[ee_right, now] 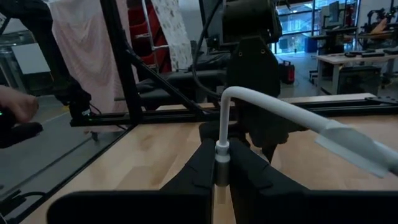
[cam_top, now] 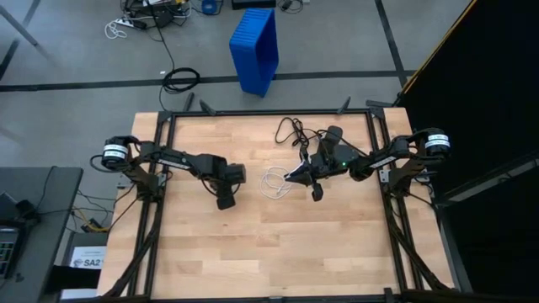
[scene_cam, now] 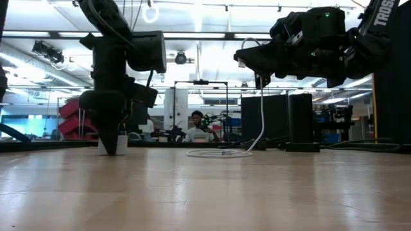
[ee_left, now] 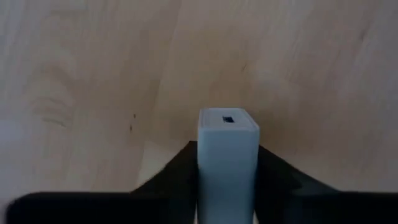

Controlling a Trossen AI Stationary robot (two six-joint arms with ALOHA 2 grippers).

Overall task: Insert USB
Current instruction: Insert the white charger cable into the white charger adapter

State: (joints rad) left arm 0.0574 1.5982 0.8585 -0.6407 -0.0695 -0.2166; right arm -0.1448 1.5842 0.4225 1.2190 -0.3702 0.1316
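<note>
So the right pincer (cam_top: 296, 176) is up off the counter (cam_top: 278, 244), just right of centre in the high view, and it's clamped tight on the plug end of the USB (ee_right: 221, 163). In the right wrist view you can see the plug pinched between the two dark fingers (ee_right: 199, 163), with the white cable curving up and off to the right. The rest of the cable hangs down and sits as a small loop on the wood, near mid-frame in the low view (scene_cam: 221, 153).

The left pincer (cam_top: 226, 200) is left of centre, pointing straight down with its tip on the counter. It's squeezing a white block (ee_left: 227, 158) that stands upright, with a small dark slot in its top face. A black adapter (cam_top: 334, 135) sits toward the upper right of the counter, its cord trailing off to the left.
</note>
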